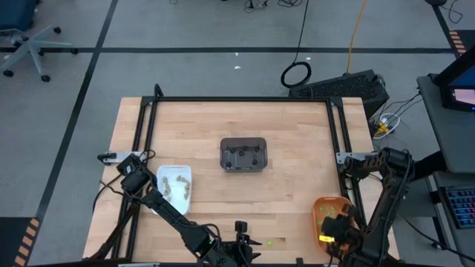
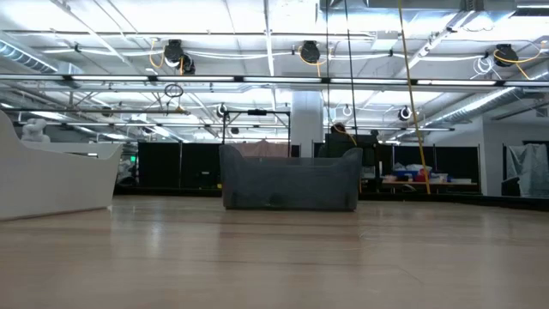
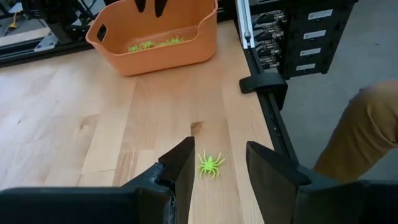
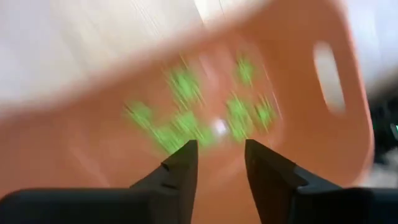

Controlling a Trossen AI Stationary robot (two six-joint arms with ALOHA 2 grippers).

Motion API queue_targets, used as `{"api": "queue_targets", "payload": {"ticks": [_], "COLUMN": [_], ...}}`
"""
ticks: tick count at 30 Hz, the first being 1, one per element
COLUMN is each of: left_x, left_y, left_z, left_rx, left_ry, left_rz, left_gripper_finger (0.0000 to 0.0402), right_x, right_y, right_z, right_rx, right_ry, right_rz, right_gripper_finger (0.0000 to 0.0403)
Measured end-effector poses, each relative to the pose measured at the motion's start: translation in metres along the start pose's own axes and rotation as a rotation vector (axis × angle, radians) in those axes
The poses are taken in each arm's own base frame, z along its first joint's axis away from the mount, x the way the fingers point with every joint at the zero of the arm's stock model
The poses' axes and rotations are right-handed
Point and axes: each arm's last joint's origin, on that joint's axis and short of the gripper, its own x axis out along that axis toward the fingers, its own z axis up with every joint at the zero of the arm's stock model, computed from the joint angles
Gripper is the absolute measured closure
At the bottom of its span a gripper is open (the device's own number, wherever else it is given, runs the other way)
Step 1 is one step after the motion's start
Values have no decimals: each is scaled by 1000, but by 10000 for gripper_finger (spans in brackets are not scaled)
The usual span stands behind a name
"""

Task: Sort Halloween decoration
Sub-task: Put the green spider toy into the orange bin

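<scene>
Your left tool (image 3: 216, 171) hangs low over the desk (image 3: 74, 124) near its front edge, fingers spread apart and holding nothing, with a lime-green spider (image 3: 209, 164) lying on the wood beyond the fingertips. Ahead of that tool stands the orange tray (image 3: 155, 38), with more green trinkets (image 3: 152, 44) on its floor. Your right tool (image 4: 219, 163) hovers directly above that same tray, fingers parted and empty, green pieces blurred beneath it. Farther off from both tools, the white tray (image 1: 175, 188) holds pale tan pieces (image 1: 173, 182), and the dark grey tray (image 1: 243, 155) at the desk's middle holds dark ones (image 1: 245, 156).
</scene>
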Motion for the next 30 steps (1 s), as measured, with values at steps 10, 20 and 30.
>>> {"api": "queue_targets", "payload": {"ticks": [10, 20, 30], "left_x": [1, 1, 0], "left_y": [2, 2, 1], "left_z": [0, -1, -2], "left_rx": [2, 7, 10], "left_ry": [6, 12, 17], "left_rz": [5, 6, 5], "left_gripper_finger": [252, 252, 252], "right_x": [-17, 13, 44], "right_y": [36, 89, 113], "right_z": [23, 58, 77], "right_rx": [-16, -155, -299], "right_ry": [-676, -670, -673], "right_rz": [284, 379, 361], "right_gripper_finger": [273, 273, 272]}}
